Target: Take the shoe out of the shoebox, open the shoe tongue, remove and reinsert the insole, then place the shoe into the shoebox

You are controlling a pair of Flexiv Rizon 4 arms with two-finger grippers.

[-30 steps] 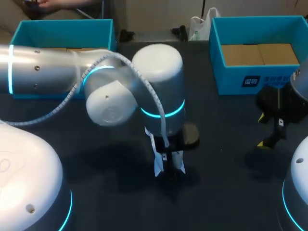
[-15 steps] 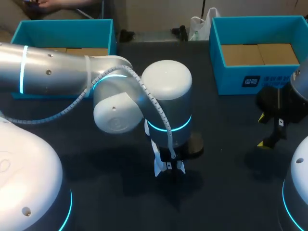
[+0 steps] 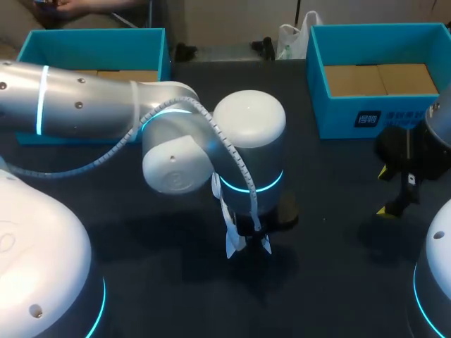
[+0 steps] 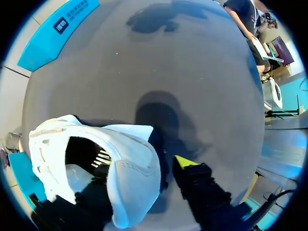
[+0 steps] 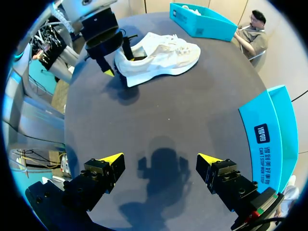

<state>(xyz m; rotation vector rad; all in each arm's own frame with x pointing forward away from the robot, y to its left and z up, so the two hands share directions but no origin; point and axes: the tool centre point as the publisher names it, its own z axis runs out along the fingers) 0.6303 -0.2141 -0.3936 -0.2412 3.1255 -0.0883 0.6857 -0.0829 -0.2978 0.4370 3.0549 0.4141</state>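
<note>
Left wrist view, and we're right on top of the white shoe (image 4: pixel 127 163), sitting on the dark bench (image 4: pixel 144 62) and outside both boxes. The left fingers (image 4: pixel 186 163) are spread and straddling the heel wall. One is down inside the shoe and mostly hidden, while the yellow-tipped one stands just outside with a dark sliver between it and the heel. So nothing is clamped yet, as far as I can see.

The danger is that soft heel wall. If the fingers close on it off-centre it could fold or slip free. A lift from the heel alone would likely let the toe sag and drag, or swing wide at the box rim.

The right fingers (image 5: pixel 111 161) are wide apart with nothing between them, hovering over bare bench well away from the shoe, so they're too far off to steady it.

On to the boxes. The blue shoebox just beside the right fingers (image 3: pixel 352 116) shows only a brown cardboard liner (image 3: pixel 380 79). The second shoebox (image 5: pixel 207 24), well beyond the shoe, has something pale in it that I can't make out.
</note>
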